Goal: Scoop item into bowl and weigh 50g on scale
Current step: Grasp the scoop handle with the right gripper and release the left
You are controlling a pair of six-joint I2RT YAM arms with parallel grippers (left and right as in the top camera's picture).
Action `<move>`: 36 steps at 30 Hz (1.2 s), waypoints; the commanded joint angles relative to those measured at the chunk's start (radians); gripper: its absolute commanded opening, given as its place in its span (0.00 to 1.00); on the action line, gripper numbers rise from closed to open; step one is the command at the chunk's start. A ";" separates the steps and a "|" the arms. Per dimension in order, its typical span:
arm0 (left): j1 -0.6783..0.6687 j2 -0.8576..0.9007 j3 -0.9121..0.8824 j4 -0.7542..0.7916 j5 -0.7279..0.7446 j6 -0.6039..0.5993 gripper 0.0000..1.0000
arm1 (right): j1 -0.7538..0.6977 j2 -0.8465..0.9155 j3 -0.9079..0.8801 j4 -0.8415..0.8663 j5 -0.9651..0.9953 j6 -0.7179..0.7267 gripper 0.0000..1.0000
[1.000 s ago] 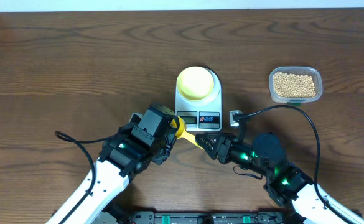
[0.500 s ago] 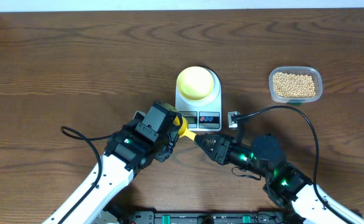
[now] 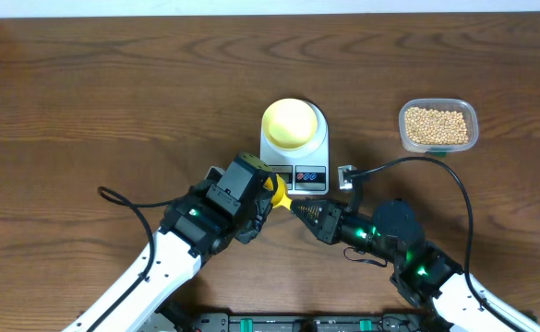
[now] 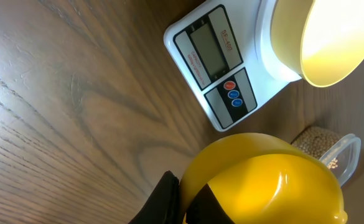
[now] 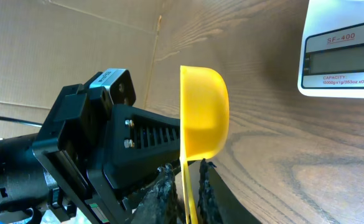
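Over the table (image 3: 113, 92) left arm (image 3: 163, 263) and right arm (image 3: 417, 263) flank the scoop (image 3: 275, 190)

The tabletop (image 3: 113, 92) is dark brown wood with bold grain and a low sheen. The scale (image 4: 197, 56) is smooth white plastic with a glossy grey display panel. The bowl (image 4: 331, 37) is pale yellow, smooth and shiny. The scoop (image 5: 203, 112) is bright yellow glossy plastic. The container (image 3: 475, 124) is clear plastic, and its beans (image 3: 436, 126) look matt. The left tool (image 4: 183, 200) and right tool (image 5: 185, 194) are matt black, and the right one's fingers (image 5: 164, 193) are rough-toothed.
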 commanded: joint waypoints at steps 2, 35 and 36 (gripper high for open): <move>-0.004 0.004 0.017 0.000 -0.002 -0.013 0.08 | 0.009 0.000 0.016 0.003 0.002 0.000 0.04; 0.137 -0.168 0.079 0.040 0.018 0.505 0.77 | -0.130 -0.074 0.022 -0.144 -0.047 -0.288 0.01; 0.150 -0.204 0.082 0.041 0.017 0.569 0.77 | -0.153 -0.100 0.028 -0.185 -0.061 -0.308 0.01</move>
